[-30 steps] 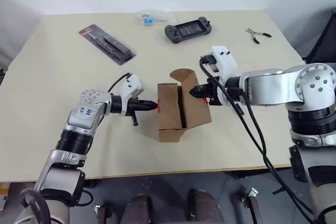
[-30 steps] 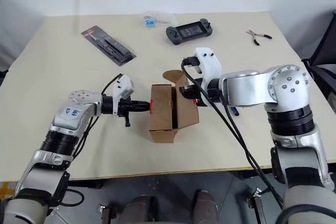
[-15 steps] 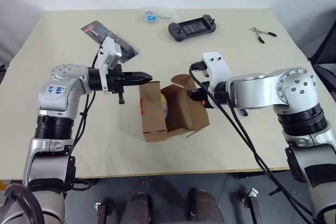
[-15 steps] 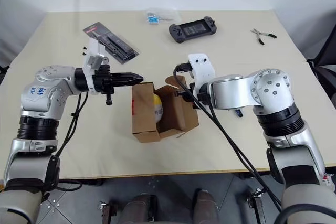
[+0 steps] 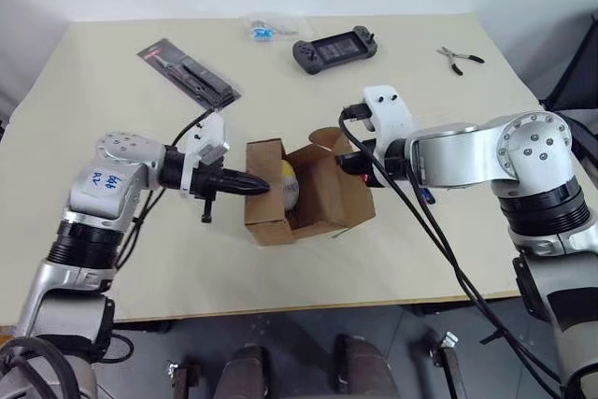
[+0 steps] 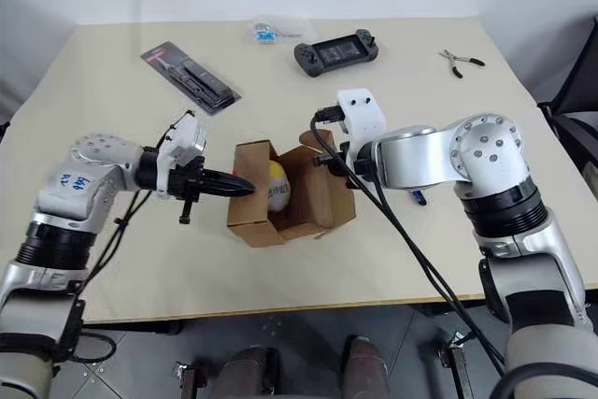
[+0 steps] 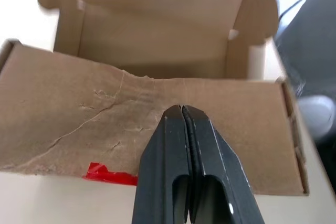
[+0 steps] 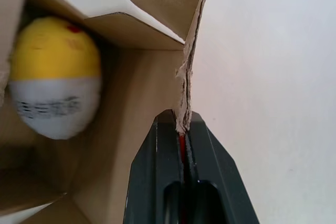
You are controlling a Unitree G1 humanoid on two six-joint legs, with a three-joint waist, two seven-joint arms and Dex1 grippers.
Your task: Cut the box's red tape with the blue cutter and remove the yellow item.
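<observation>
Table: wide pale cream tabletop (image 5: 112,231); everything below is placed relative to the box standing near its middle.
Box: small brown corrugated cardboard carton (image 5: 322,198), lying on its side with its flaps spread and the opening facing up toward the head camera; one flap (image 8: 181,85) stands out toward the right arm.
Right gripper: black two-fingered gripper (image 8: 180,129) on the white and silver right arm, at the box's right edge, fingers pinched together on the edge of that flap, a streak of red showing between them.
Left gripper: black two-fingered gripper (image 7: 181,111) on the left arm, fingers pressed together with nothing between them, tips at the box's left-hand flap (image 7: 157,108); whether they touch it I cannot tell.
Yellow item: rounded egg-like object (image 8: 55,74), yellow on one half and white with dark lettering on the other, lying inside the open box against its inner wall.
Red tape: torn scrap of bright red tape (image 7: 110,174) at the lower edge of the left-hand flap.
Black tool pack: flat black tool in red-edged packaging (image 5: 190,73), well beyond the box, to the left.
Game controller: dark grey handheld (image 5: 335,47), well beyond the box.
Pliers: small black-handled pliers (image 5: 461,60), far beyond the box, to the right.
Blue cutter: a short blue tip (image 5: 427,197) peeks out under the right forearm, right of the box.
</observation>
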